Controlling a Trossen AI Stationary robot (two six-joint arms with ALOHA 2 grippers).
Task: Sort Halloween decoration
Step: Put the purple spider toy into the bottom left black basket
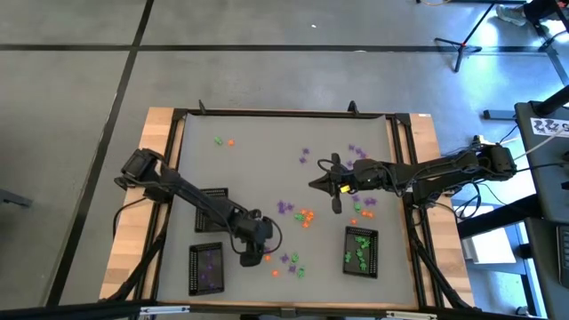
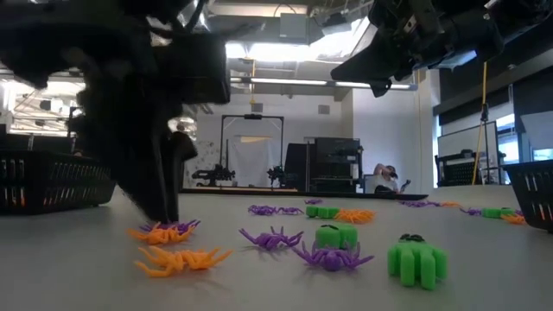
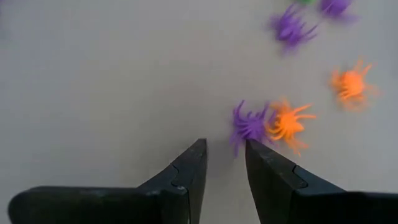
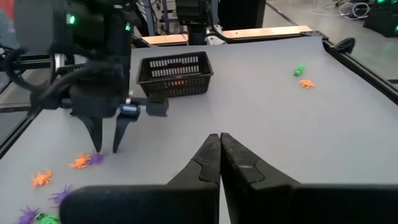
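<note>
The left gripper (image 3: 224,163), fingers parted and empty, is hovering at the table beside a touching pair of small plastic spiders, one purple (image 3: 249,126), one orange (image 3: 287,122); closing here risks pinching both colours together. The right gripper (image 4: 220,155), shut, is waiting aloft.

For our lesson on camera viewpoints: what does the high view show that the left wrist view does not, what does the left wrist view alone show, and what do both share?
Only the high view shows the three black mesh trays, the right gripper raised over the table's middle, and both whole arms.

Only the left wrist view shows the gap between the left gripper fingertips, and a purple spider touching an orange spider just beyond them.

Both show the grey table and scattered purple and orange trinkets.
</note>
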